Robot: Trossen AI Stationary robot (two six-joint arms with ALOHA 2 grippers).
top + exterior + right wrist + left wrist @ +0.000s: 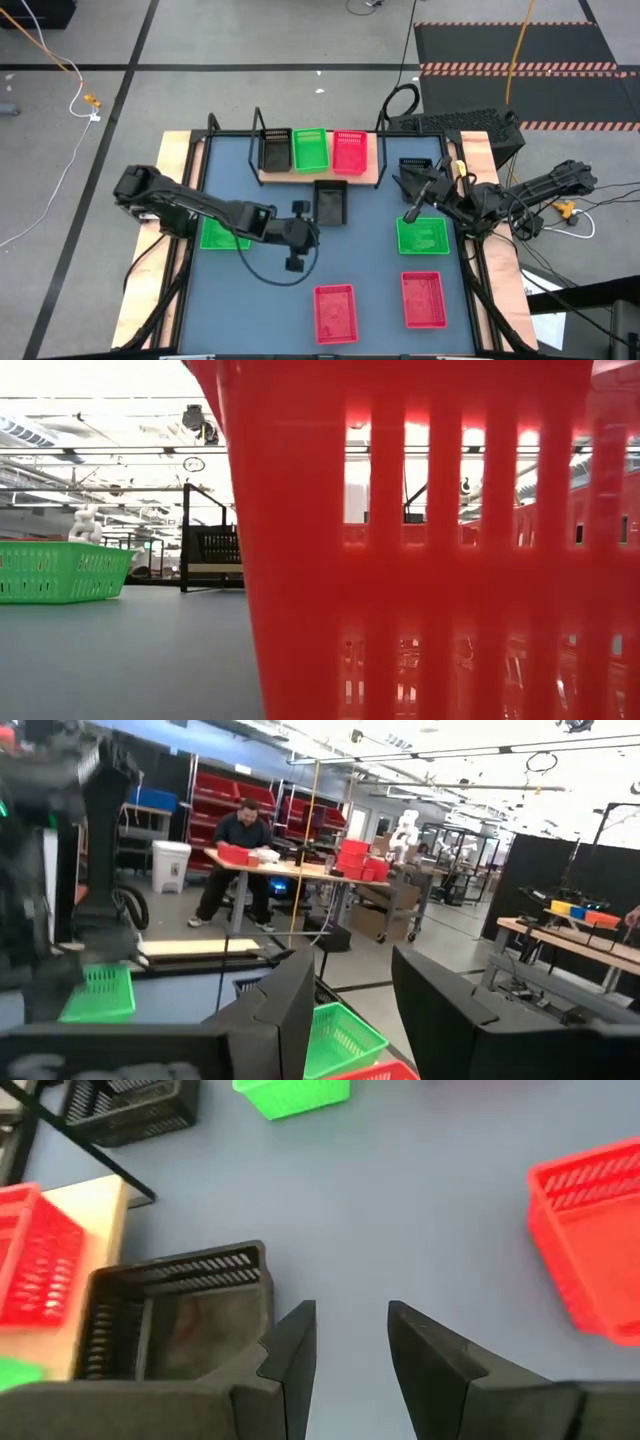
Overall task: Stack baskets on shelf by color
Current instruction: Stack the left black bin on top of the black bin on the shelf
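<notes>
The shelf (318, 176) stands at the far edge and carries one black basket (275, 150), one green (310, 150) and one red (348, 152). A loose black basket (330, 203) (175, 1315) rests on the table just in front of it. My left gripper (312, 233) (350, 1360) is open, angled down, pointing toward the table's right, with that basket right beside its far-side finger. My right gripper (412, 212) (350, 1010) is open and raised over the black basket behind the right green one.
Another black basket (415, 170) sits near the shelf's right end. A green basket (222, 235) lies under my left arm. Two red baskets (335, 312) (424, 300) stand by the near edge; one fills the low view (400, 560). A person sits in the room beyond (235, 850).
</notes>
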